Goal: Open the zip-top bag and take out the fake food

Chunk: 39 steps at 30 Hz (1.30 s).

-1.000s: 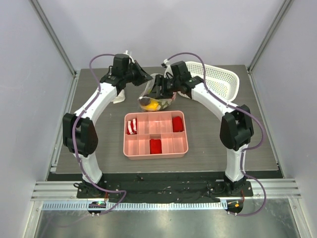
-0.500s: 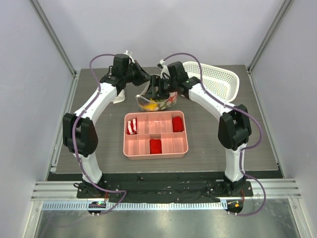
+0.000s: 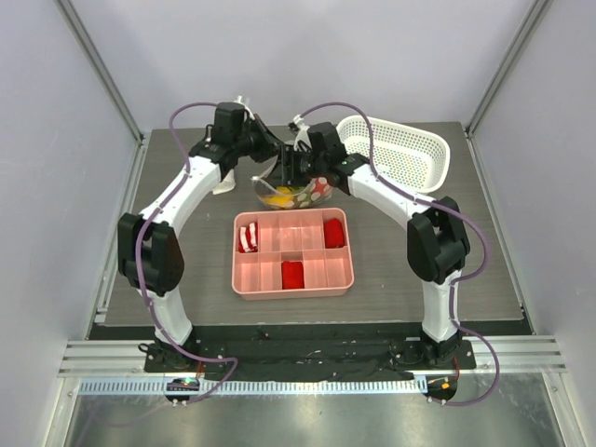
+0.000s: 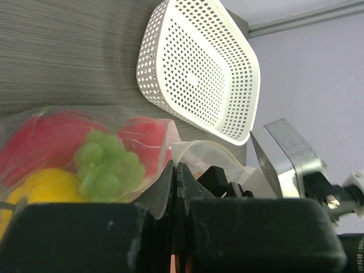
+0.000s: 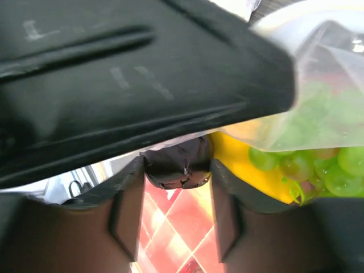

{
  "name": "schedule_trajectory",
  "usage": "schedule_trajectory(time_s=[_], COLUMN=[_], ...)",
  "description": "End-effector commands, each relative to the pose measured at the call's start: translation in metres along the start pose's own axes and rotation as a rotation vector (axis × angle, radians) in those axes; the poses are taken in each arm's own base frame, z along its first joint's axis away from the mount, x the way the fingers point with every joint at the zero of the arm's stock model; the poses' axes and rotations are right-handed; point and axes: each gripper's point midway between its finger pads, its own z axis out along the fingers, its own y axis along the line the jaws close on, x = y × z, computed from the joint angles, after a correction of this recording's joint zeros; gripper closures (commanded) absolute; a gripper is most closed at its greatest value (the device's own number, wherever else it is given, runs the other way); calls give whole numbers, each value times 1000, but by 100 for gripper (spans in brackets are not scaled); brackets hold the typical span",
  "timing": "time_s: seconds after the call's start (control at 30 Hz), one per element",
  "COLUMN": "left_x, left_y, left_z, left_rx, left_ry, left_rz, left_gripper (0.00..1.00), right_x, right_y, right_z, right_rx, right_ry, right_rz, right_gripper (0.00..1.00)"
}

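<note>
The clear zip-top bag [image 3: 315, 192] hangs between my two grippers above the table, behind the pink tray. The fake food shows inside it: red pieces [image 4: 48, 139], green grapes [image 4: 105, 165], a yellow pepper [image 4: 40, 185]. My left gripper [image 3: 272, 152] is shut on the bag's upper edge [image 4: 190, 149], jaws pressed together. My right gripper [image 3: 293, 169] is at the bag's mouth, its fingers [image 5: 129, 187] closed on both sides of a dark purple-black piece [image 5: 176, 165]. Yellow and green pieces [image 5: 318, 165] lie right of it behind the plastic.
A pink compartment tray [image 3: 235, 270] with red blocks and a striped piece sits right in front of the bag. A white perforated basket [image 3: 396, 149] lies at the back right, also in the left wrist view [image 4: 199, 68]. A white cloth [image 3: 222, 183] lies under the left arm.
My right gripper has moved left toward my left gripper and into the bag's mouth. The bag has shifted a little left with it. The left gripper has stayed on the bag's edge.
</note>
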Motion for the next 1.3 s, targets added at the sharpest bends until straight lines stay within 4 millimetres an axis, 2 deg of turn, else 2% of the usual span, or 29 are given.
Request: schedule_trajectory(time_s=[0.0, 0.07, 0.13, 0.27, 0.4, 0.6, 0.77, 0.9, 1.0, 1.07, 1.1, 1.13, 1.17, 1.2, 1.27], left_x=[-14, -14, -13, -13, -11, -8, -6, -8, -14, -17, -22, -25, -26, -26, -27], left_y=[-28, -28, -26, -25, -24, -21, -20, -18, -15, -12, -18, -16, -19, -25, -23], left_z=[-22, -24, -24, -27, -29, -30, -29, -33, -43, -50, -60, -64, -68, -73, -76], left_rx=[67, 65, 59, 53, 50, 45, 41, 20, -16, -55, -55, -76, -80, -74, -86], left_ry=[-67, -71, -71, -74, -65, -51, -45, -59, -96, -131, -161, -188, -206, -219, -236], left_rz=[37, 40, 42, 55, 81, 100, 95, 96, 105, 107, 113, 115, 118, 124, 107], left_gripper=[100, 100, 100, 100, 100, 100, 100, 100, 100, 100, 100, 100, 100, 100, 100], right_x=[-11, -16, -24, -33, -43, -48, -54, -79, -106, -119, -127, -130, -135, -140, -142], right_y=[6, 7, 9, 7, 0, -12, -4, -3, -16, -42, -47, -57, -78, -87, -110], right_z=[-1, -9, -20, -41, -68, -100, -121, -142, -167, -184, -192, -198, -207, -214, -220], right_rx=[-7, 14, 35, 76, 136, 212, 225, 256, 327, 426, 448, 474, 519, 543, 589], right_ry=[-61, -83, -115, -151, -199, -212, -238, -309, -397, -447, -477, -490, -513, -532, -541], right_rz=[-46, -55, -66, -63, -64, -55, -78, -49, 4, 45, 69, 95, 132, 156, 202], right_gripper=[60, 73, 73, 82, 85, 86, 87, 87, 87, 86, 86, 86, 85, 85, 84])
